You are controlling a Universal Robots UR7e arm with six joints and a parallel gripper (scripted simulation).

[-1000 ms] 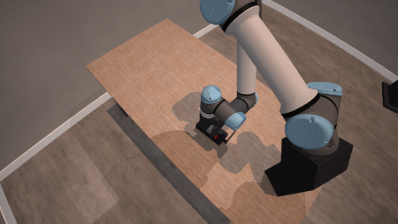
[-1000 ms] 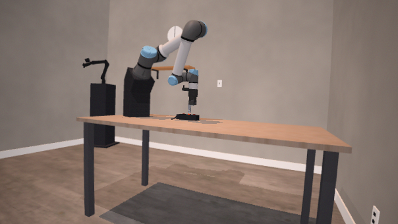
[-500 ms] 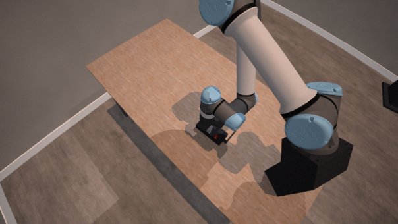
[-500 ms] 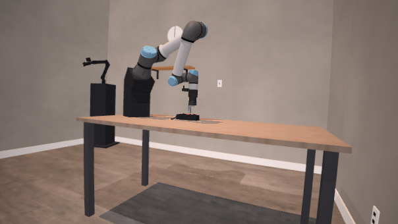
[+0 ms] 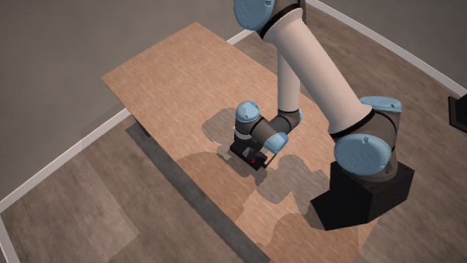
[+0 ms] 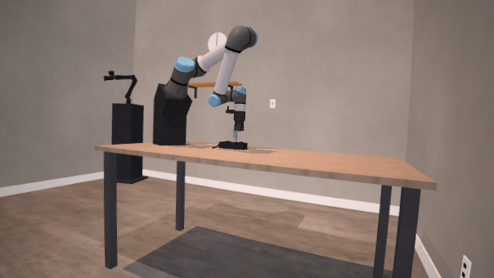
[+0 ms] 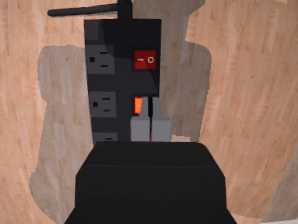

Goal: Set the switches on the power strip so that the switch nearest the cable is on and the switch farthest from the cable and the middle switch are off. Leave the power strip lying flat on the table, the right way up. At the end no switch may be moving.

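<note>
A black power strip (image 5: 233,150) (image 6: 233,145) (image 7: 100,36) lies flat on the wooden table (image 5: 174,77) (image 6: 327,163) (image 7: 33,163). Its cable (image 7: 80,11) leaves the far end in the wrist view. The switch nearest the cable (image 7: 145,60) is a dull red rocker. The middle switch (image 7: 137,104) glows orange and is partly covered by my fingertips. The switch farthest from the cable is hidden under my gripper. My gripper (image 7: 150,107) (image 6: 235,136) points straight down, shut on nothing, its tips at the strip's middle switch. In the overhead view one red switch (image 5: 253,160) shows beside the wrist.
The arm's black base (image 5: 359,193) (image 6: 169,118) stands on the table's end near the strip. A black pedestal with a camera arm (image 6: 127,139) stands behind the table. The table's edges run well clear of the strip in the overhead view.
</note>
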